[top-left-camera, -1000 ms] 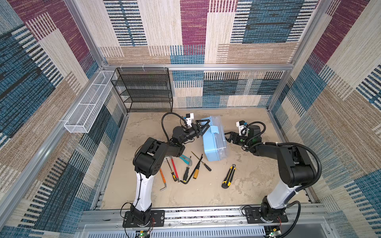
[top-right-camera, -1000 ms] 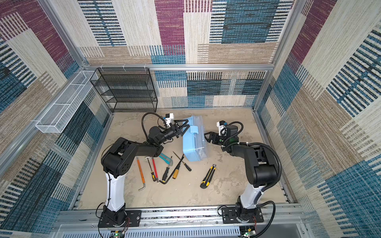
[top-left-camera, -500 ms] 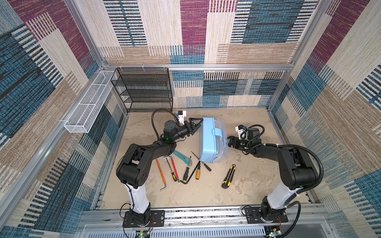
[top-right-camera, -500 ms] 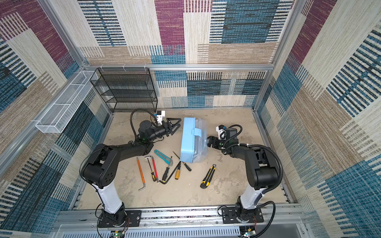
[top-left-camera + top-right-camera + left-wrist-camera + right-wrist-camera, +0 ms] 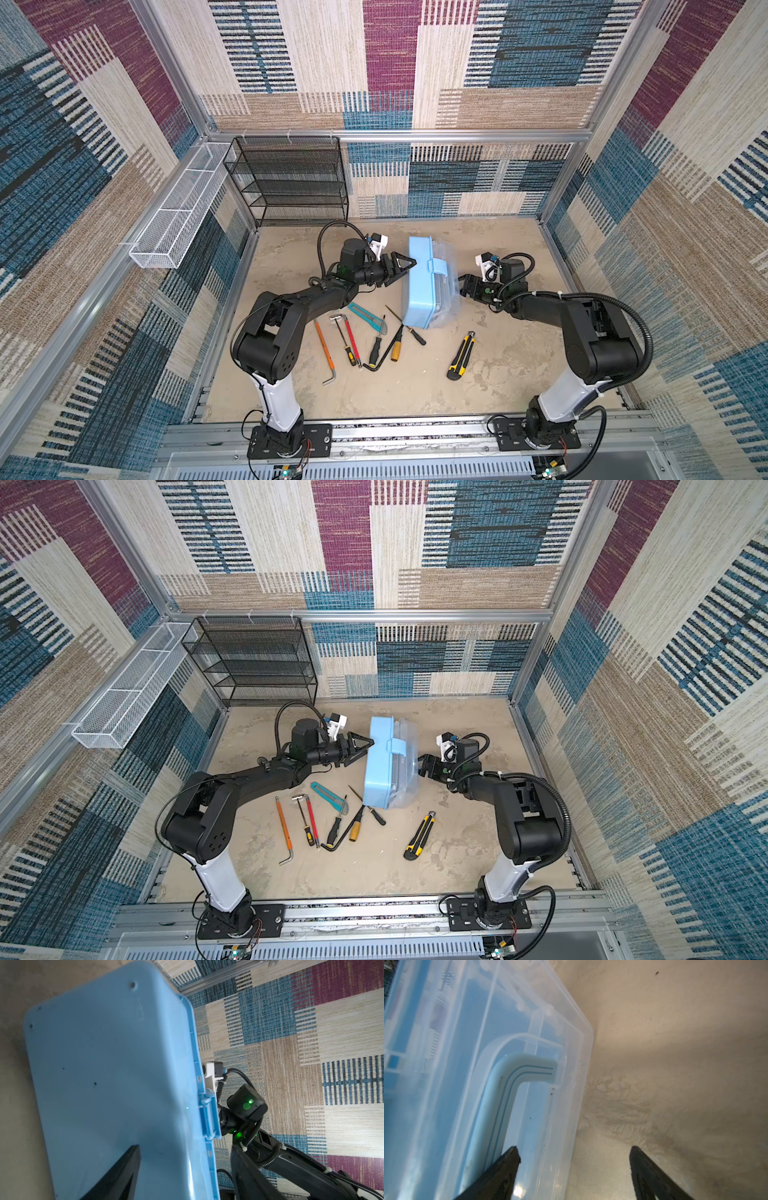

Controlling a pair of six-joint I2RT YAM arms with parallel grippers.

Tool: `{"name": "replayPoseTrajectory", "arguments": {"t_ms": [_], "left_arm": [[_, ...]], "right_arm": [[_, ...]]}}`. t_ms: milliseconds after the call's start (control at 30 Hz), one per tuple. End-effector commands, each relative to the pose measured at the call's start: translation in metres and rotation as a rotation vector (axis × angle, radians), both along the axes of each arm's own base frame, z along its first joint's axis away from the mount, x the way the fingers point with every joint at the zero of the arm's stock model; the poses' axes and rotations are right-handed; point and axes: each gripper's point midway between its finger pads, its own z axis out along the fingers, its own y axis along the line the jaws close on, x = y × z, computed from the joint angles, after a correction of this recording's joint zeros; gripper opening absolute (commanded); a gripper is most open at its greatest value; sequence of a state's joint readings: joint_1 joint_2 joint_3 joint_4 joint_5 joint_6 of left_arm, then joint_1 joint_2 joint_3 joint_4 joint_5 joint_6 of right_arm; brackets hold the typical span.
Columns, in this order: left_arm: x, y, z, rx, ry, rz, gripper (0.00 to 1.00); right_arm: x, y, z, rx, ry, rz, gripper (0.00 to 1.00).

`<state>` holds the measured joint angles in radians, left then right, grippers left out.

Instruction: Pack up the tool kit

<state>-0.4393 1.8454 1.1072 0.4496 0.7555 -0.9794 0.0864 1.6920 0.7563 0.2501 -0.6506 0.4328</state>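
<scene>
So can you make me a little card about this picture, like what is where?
Box: light blue tool box, tipped up on its long side
Left fingers: open, by the box's blue bottom
Right fingers: open, by the clear lid and handle
Held: nothing
Tools: loose on the table in front of the box
Knives: teal utility knife, yellow-black utility knife
Longest key: orange hex key
Back corner: black rack, white basket
</scene>
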Motion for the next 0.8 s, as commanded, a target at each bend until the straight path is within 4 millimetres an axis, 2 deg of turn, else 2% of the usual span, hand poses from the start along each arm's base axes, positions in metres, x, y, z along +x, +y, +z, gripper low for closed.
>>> {"name": "replayPoseTrajectory", "arguments": {"t_ms": [0,233,433,533,633,767], "left_arm": [[-0.005,-0.014,-0.002,0.007,-0.008,-0.068,0.69],[0.006,-0.039,-0.003,-0.007,-0.018,-0.111,0.64],[0.015,-0.067,-0.003,-0.043,-0.019,-0.148,0.63],[0.019,-0.074,-0.008,-0.063,-0.008,-0.152,0.62],[0.02,-0.069,-0.02,-0.064,0.015,-0.132,0.61],[0.022,-0.042,-0.037,-0.061,0.047,-0.068,0.62]], "right_arm": [[0.006,0.008,0.023,0.067,-0.061,0.021,0.84],[0.014,0.011,0.047,0.096,-0.104,0.017,0.84],[0.024,0.008,0.071,0.077,-0.155,0.004,0.84],[0.029,0.006,0.08,0.057,-0.17,-0.001,0.84],[0.033,0.003,0.08,0.031,-0.16,-0.016,0.84],[0.035,-0.005,0.075,-0.022,-0.127,-0.054,0.84]]}}
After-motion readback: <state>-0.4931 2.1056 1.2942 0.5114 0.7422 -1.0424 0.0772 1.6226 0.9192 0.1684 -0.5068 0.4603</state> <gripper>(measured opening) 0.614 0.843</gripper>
